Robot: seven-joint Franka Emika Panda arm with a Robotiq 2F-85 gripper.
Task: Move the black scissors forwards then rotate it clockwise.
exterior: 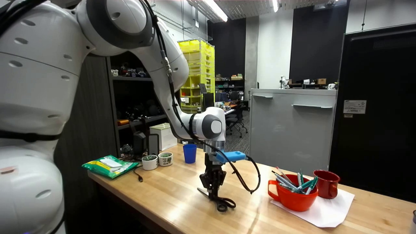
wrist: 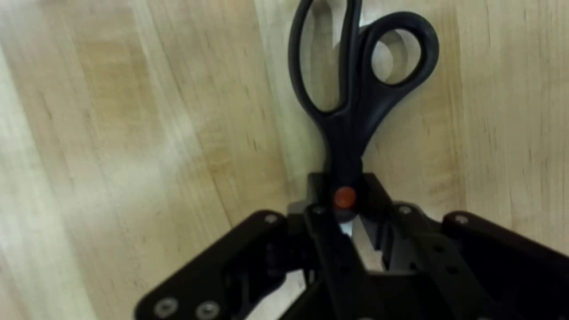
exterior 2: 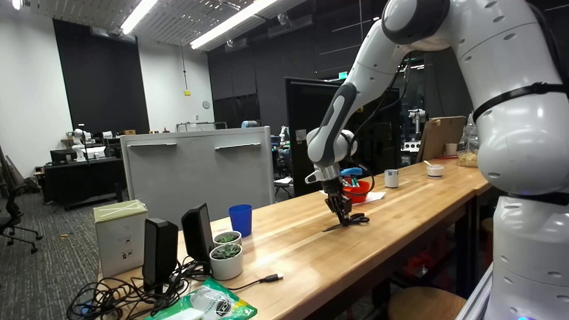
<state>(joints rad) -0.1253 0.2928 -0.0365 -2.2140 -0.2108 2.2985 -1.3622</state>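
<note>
One hand (wrist: 345,195) clamps one pair of black scissors (wrist: 346,135), two loops (wrist: 430,49) protruding.

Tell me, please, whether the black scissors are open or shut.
The black scissors are shut: their handle loops meet in the wrist view, and the blades form one narrow strip in both exterior views.

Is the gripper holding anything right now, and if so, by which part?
The gripper holds the scissors by the middle, at the orange pivot.
</note>
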